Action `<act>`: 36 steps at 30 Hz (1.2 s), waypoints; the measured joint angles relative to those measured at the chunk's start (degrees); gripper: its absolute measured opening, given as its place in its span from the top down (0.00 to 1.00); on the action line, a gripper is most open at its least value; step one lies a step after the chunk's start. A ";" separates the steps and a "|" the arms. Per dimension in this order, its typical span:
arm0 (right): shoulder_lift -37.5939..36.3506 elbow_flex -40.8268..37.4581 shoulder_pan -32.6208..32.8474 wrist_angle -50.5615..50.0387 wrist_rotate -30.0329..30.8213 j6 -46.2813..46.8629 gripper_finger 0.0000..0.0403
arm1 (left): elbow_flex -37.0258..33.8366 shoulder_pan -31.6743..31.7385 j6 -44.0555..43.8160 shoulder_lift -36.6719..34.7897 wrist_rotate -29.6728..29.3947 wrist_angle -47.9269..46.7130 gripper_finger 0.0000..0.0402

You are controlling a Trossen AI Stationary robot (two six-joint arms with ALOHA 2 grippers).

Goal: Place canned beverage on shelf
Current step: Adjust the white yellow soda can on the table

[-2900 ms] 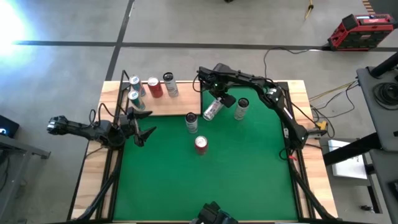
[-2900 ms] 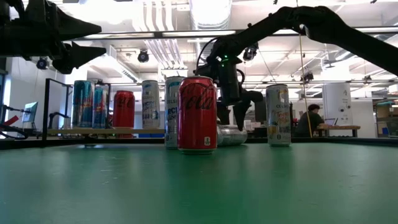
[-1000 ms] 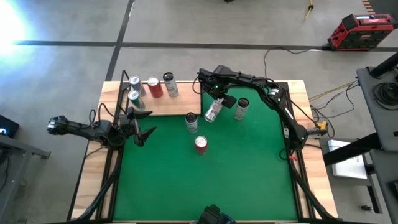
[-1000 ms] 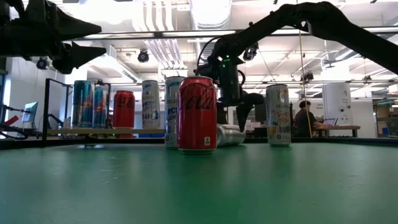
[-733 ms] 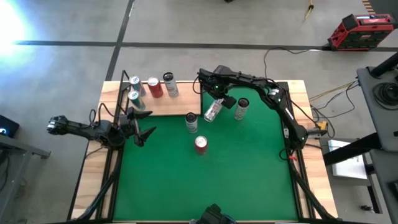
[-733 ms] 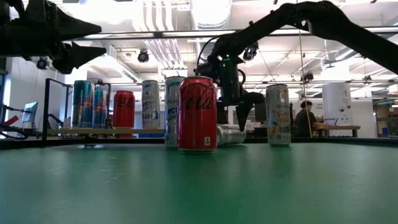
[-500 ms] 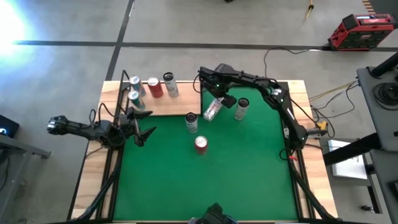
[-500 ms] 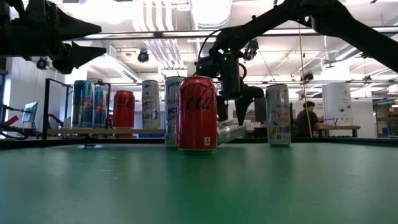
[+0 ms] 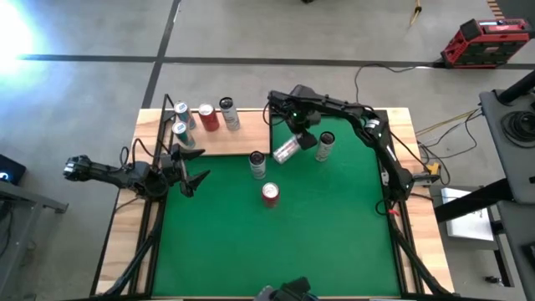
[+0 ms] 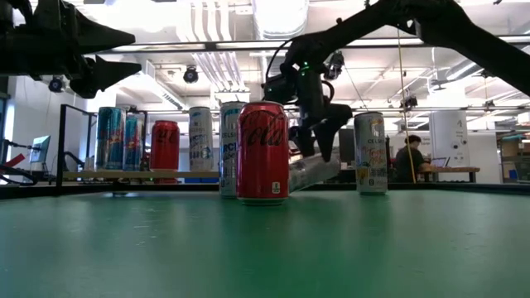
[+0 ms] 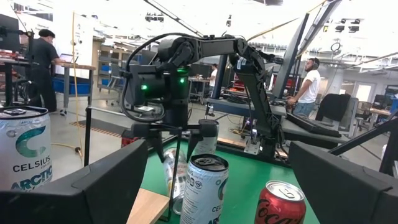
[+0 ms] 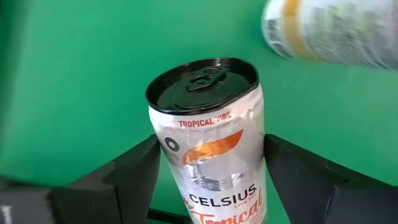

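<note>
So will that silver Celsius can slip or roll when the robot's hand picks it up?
Probably it could slip: the Celsius can looks smooth and shiny, pinched only at its sides by the right hand. It hangs tilted, so it may swing. Being round, it would likely roll if dropped on the green mat.

Big green mat (image 9: 284, 242) covers most of the wooden table (image 9: 125, 242). Off on the concrete floor there's a red toolbox (image 9: 483, 42) in the far corner. Behind the table a person (image 10: 407, 159) sits at a desk, and two more people stand around.
</note>
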 joint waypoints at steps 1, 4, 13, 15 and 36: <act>-0.02 0.02 0.02 -0.55 -0.22 1.68 0.34 | -0.01 0.01 0.00 0.00 -0.01 0.01 0.07; -0.06 0.04 0.08 -1.21 -0.24 5.24 0.34 | 0.00 0.02 0.00 0.00 -0.01 0.00 0.07; -0.48 0.04 -0.13 0.75 0.81 6.51 0.34 | -0.01 0.02 0.00 -0.01 0.00 0.01 0.07; -0.48 0.04 -0.11 1.20 0.87 6.99 0.34 | 0.00 0.02 0.00 0.00 0.00 0.01 0.07; -0.70 -1.84 -0.29 1.21 0.60 12.16 0.38 | 0.01 0.02 0.00 -0.01 0.00 0.00 0.07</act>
